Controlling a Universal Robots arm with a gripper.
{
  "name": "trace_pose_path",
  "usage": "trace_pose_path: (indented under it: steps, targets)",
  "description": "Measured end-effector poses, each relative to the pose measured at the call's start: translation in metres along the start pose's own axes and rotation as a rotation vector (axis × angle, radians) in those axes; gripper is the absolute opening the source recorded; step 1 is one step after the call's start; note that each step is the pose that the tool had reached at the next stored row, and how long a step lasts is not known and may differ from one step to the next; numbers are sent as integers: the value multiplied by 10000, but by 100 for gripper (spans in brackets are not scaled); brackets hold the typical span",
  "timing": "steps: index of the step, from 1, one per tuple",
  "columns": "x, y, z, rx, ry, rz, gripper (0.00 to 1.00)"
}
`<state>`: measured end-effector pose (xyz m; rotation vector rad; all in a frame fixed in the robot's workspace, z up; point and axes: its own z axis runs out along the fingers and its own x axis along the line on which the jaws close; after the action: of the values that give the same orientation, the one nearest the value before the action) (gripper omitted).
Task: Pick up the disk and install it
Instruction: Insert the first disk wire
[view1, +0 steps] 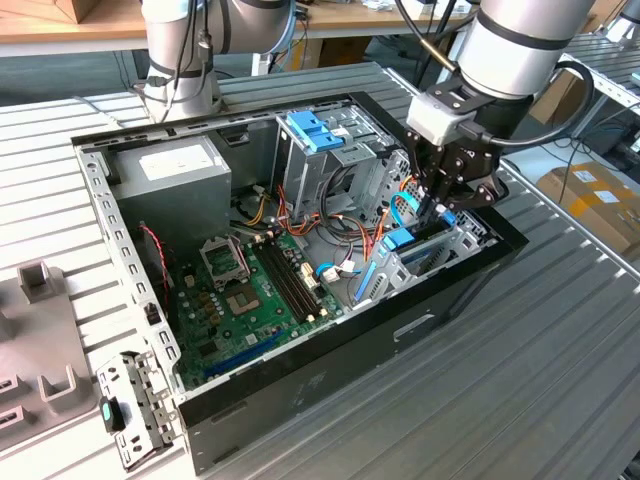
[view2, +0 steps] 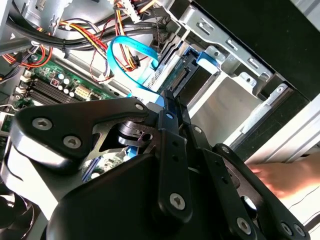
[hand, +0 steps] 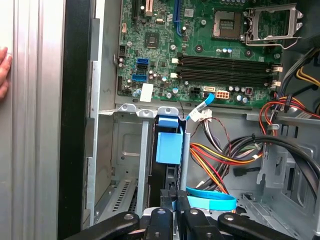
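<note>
Install step, by judgement: pincer (hand: 173, 196) is clamping, nearly closed, on the edge of the disk (hand: 169, 145), which is standing in the drive bay (hand: 125, 150); seating is calling for straight, gentle pressure.

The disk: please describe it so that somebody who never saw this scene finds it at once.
Find the open computer case, then the low metal cage in its corner below the gripper. The disk stands on edge in one slot there, a dark slab with a light-blue plastic carrier; the slot beside it is empty, and the blue bracket sits higher, on the tall cage.
</note>
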<state>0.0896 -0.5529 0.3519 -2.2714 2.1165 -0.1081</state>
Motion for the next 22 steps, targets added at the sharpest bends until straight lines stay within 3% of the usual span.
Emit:
trace_pose_path:
  steps: [1,2,4,5,15,17,22]
  targets:
    - [0,8,-2,61,43,-2,16]
    - [0,10,-2,78,75,-4,16]
    - [-1,16,-3,106,214,-11,16]
    - [-1,21,-3,123,253,-13,16]
    - [-31,60,-24,217,359,24,16]
    - [-44,60,-25,207,472,50,16]
    - [-66,58,-23,207,481,59,16]
